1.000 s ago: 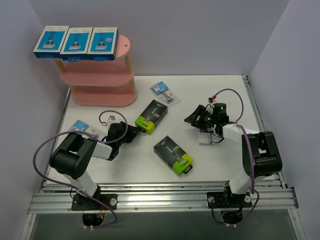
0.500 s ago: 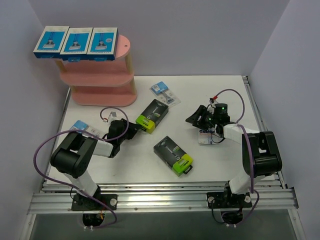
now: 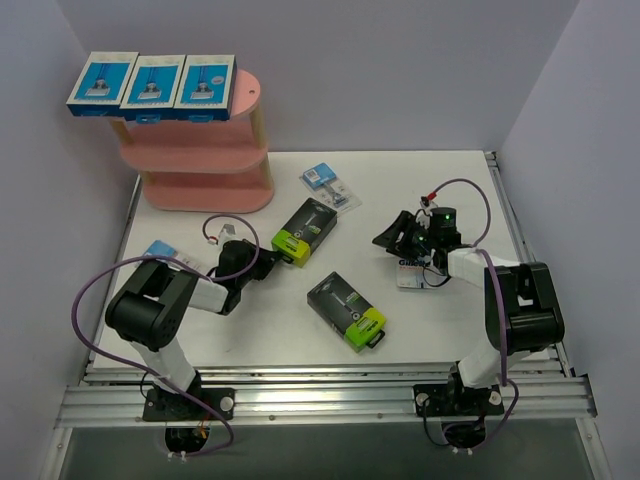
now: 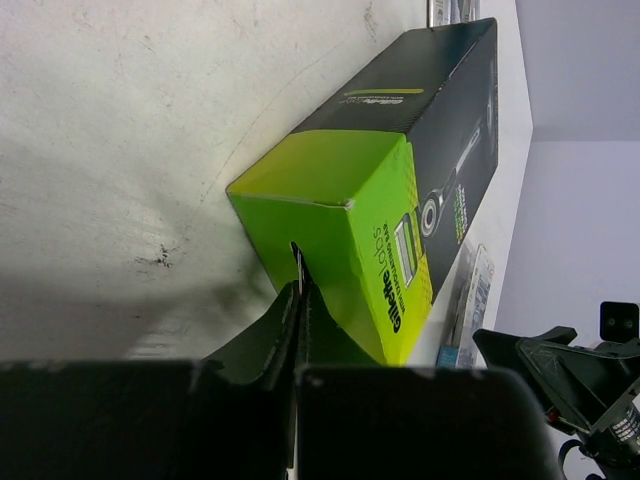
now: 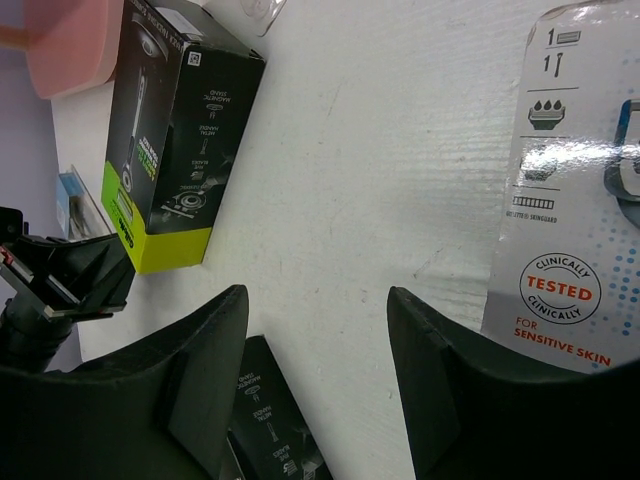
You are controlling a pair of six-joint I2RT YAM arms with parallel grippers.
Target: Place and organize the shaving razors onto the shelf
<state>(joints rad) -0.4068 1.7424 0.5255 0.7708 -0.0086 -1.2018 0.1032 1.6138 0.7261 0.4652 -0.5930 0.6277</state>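
- The pink three-tier shelf with oval boards and pale wooden posts [image 3: 205, 165] stands at the far left corner of the white table [image 3: 450, 180]
- Three flat blue-and-white razor boxes [image 3: 152, 82] sit side by side on its top board, so that part looks done
- I can see nothing on the two lower boards, though part of them is hidden from here
- The rest lies on the table: a black razor box with a lime-green end [image 3: 305, 230] near the middle and a second black-and-lime box [image 3: 347, 311] nearer the arms
- There are also three small packs: a clear blister pack with a blue card [image 3: 329, 185] further back, another blister pack [image 3: 163, 255] beside the left arm, and a third blister pack [image 3: 412, 272] below the right arm
- The left gripper [image 3: 262, 262] is low at the lime end of the first black box, jaws pressed together on its thin black hang tab and tips right at the cardboard, not around it; I would call that a grasp by the tab
- The right gripper [image 3: 395, 238] hangs low with its jaws apart and empty, the third blister pack just beside one finger
- By my count three packs are shelved and five are left, so well under half is done
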